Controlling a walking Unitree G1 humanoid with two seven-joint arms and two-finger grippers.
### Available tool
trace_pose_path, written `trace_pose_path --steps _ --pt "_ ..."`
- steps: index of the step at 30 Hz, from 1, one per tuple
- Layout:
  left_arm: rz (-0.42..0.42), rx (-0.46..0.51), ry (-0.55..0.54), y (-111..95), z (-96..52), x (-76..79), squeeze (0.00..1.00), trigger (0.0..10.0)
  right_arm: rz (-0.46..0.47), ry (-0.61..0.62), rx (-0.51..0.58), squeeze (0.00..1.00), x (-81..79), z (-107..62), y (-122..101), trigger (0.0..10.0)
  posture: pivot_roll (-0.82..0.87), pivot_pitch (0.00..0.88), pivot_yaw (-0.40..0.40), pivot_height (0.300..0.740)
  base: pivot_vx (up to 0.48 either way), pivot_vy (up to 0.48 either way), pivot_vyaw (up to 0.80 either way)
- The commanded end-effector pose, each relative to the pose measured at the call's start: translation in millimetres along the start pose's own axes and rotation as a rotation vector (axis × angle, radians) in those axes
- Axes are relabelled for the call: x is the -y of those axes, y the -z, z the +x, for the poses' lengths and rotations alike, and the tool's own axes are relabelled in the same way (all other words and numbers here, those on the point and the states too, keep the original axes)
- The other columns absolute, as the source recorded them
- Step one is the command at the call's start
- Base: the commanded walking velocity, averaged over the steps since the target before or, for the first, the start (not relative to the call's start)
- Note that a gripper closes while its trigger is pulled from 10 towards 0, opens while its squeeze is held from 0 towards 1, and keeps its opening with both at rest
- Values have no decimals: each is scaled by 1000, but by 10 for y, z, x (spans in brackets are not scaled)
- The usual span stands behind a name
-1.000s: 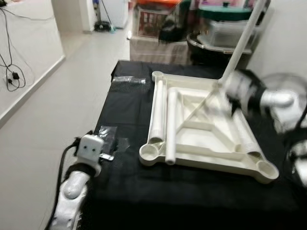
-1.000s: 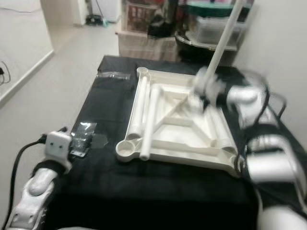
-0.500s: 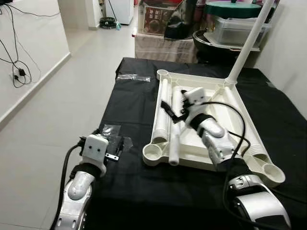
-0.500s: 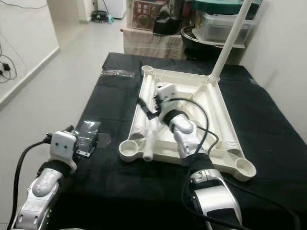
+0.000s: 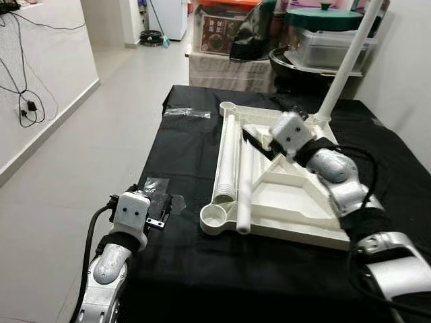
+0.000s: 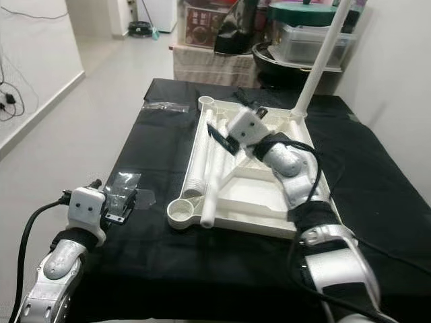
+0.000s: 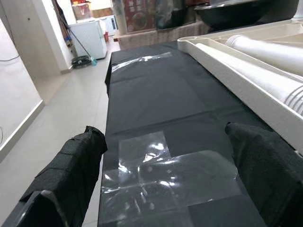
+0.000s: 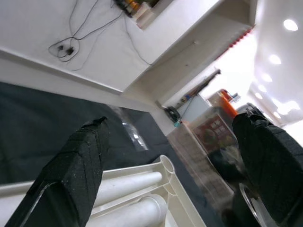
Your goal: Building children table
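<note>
Two grippers are in front of you, both with fingers spread wide and nothing between them. Your right gripper [image 5: 258,139] hangs over the upturned white tabletop [image 5: 289,192], above its far-left part, fingers pointing toward two of the loose legs. Your left gripper [image 5: 161,210] sits low at the near-left edge of the black-covered table [image 5: 182,262], its fingers [image 7: 71,165] either side of a patch of clear tape lying flat on the cloth.

Legs counted: four. One ribbed leg [image 5: 227,158] lies inside the tabletop along its left rim, another along its right rim; one smooth leg [image 5: 244,185] lies just beside it, its near end reaching over the front rim. One leg [image 5: 347,57] stands upright but leaning in the far-right corner socket. The near-left socket [image 5: 214,217] is open.

Patches of clear tape counted: two. The second patch [image 5: 183,113] lies on the cloth beyond the first, near the far-left corner of the tabletop, apart from it.

Behind the table: stacked storage boxes [image 5: 222,33] and a green-lidded container [image 5: 323,30].
</note>
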State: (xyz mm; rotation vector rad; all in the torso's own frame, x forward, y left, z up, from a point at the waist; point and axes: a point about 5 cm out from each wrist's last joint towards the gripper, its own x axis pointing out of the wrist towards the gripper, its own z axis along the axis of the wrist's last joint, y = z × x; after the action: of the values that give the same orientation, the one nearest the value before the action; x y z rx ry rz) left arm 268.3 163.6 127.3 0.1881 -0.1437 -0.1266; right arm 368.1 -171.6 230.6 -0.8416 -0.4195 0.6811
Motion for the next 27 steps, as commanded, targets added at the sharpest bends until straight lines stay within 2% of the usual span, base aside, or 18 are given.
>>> trace_pose_path --steps 1,2,3,4,6,10,14,21,23,25,27 --pt "14 0 -3 5 -22 -46 0 10000 -15 -153 1 0 -206 -34 43 10000 51 0 -109 740 0 0 0" --pt "18 -2 -7 10 -23 -68 0 10000 -29 -248 2 0 -302 -78 67 10000 51 0 -109 740 0 0 0" --pt "18 -2 -7 10 -23 -68 0 10000 -29 -248 2 0 -302 -78 67 10000 51 0 -109 740 0 0 0" --pt "21 -2 -12 8 -23 -85 0 10000 -51 -336 -3 0 -411 -115 91 10000 49 0 -110 740 0 0 0" --pt "23 -2 -18 3 -27 -111 0 10000 -69 -409 -9 0 -507 -141 115 10000 59 0 -112 740 0 0 0" --pt "28 -6 -23 9 -45 -139 0 10000 -77 -432 -19 0 -522 -142 129 10000 59 0 -112 740 0 0 0" --pt "34 -12 -32 18 -67 -172 0 10000 -94 -507 -47 0 -543 -179 171 10000 66 0 -118 740 0 0 0" --pt "28 -8 -27 12 -57 -138 0 10000 -59 -487 -23 0 -474 -176 143 10000 62 0 -115 740 0 0 0" --pt "27 -9 -26 16 -56 -135 0 10000 -38 -449 -9 0 -421 -151 118 10000 62 0 -115 740 0 0 0" --pt "27 -15 -21 40 -51 -128 0 10000 18 -333 13 0 -293 -86 80 10000 59 0 -110 740 0 0 0" --pt "26 -12 -18 27 -38 -122 0 10000 18 -330 10 0 -304 -111 100 10000 59 0 -107 740 0 0 0"
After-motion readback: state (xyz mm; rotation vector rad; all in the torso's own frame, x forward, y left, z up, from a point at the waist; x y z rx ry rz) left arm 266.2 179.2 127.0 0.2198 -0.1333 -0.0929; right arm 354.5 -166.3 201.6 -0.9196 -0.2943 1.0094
